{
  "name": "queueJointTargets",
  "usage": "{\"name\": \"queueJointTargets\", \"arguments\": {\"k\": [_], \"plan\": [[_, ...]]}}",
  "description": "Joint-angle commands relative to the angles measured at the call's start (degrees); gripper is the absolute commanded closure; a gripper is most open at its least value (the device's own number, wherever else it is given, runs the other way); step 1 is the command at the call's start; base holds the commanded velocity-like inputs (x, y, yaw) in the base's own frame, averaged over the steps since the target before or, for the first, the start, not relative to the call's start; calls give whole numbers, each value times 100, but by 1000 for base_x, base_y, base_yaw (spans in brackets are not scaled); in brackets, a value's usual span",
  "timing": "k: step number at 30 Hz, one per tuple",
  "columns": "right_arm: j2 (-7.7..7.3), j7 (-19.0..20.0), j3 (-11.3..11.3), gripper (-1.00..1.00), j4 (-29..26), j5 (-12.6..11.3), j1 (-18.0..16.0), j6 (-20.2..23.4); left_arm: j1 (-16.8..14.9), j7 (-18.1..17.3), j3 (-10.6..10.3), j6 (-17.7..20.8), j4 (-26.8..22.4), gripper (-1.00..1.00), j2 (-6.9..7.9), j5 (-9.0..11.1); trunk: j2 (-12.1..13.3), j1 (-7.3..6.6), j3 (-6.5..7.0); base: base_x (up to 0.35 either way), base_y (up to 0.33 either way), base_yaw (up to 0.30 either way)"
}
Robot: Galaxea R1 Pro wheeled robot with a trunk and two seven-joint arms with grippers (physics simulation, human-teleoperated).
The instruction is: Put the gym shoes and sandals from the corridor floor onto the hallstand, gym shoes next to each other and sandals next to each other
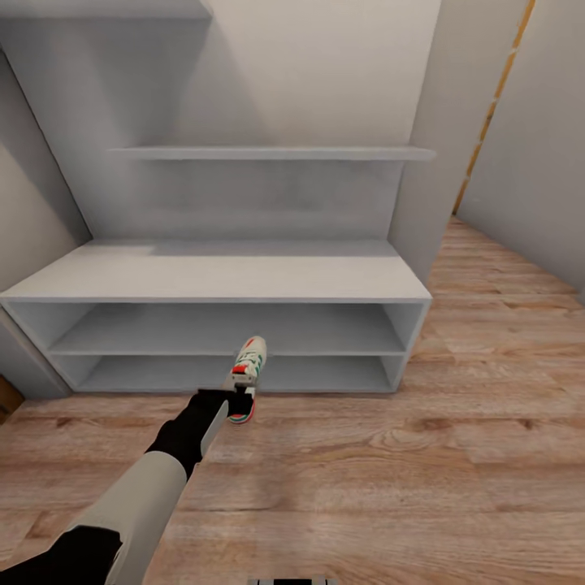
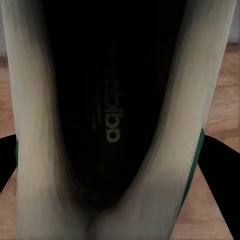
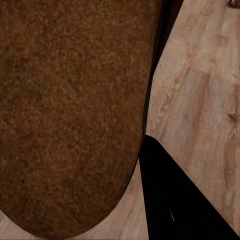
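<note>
From the head camera we see our left end effector (image 1: 236,400) clamped on the heel of a gym shoe (image 1: 248,370), held toe-forward well above the corridor floor (image 1: 455,422), in front of the hallstand near its middle. Over to the left wrist: we look straight down into the gym shoe's (image 2: 107,125) dark insole, pale sides rising around it, green trim at the edge. Right wrist now: a brown sandal (image 3: 70,110) close against our lens, wood floor (image 3: 200,100) beside it; how that end effector stands, we cannot tell.
</note>
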Motion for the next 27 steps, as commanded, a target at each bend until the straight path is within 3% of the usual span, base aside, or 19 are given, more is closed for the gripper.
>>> {"name": "queueJointTargets", "arguments": {"k": [1, 27], "plan": [[3, 36, -36, 100, -7, -76, -9, 53, -10, 17, -15, 29, -10, 100, -3, 10, -2, 2, -5, 317, -42, 0], [6, 38, -27, 100, -7, -76, -9, 55, -16, 17, -22, 29, -13, 100, 2, 1, -2, 2, -5, 272, -141, 0]]}}
